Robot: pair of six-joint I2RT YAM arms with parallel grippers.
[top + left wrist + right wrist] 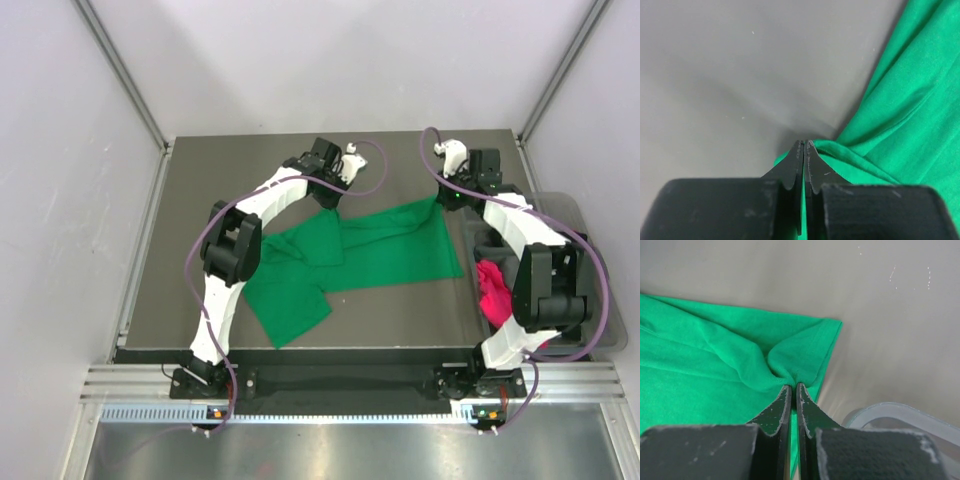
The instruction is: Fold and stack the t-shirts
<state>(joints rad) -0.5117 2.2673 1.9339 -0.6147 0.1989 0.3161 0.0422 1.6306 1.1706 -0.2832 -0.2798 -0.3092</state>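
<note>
Pale walls close in a dark grey table (200, 200), and a bright green t-shirt (390, 250) lies rumpled across its middle. The left gripper (333, 200) is clamped shut on the shirt's far edge. In its wrist view the fingertips (801, 150) meet with green cloth showing on both sides of them, and the rest of the shirt (910, 115) runs off to the gripper's right. The right gripper (441, 200) is also closed, pinching a gather of fabric just inside the hemmed far corner (812, 347), with the cloth spreading away to its left.

Both pinches are on the same far edge, so the shirt's long axis runs from one gripper to the other. The body of the shirt trails back from both grippers toward the arm bases, and a loose lobe (290, 305) lies nearest the left arm's base.

Beside and behind the right gripper is a clear bin (600, 300) holding a magenta-pink shirt (492, 290). Any lift or fold would likely need both arms moving together to keep that edge taut.
</note>
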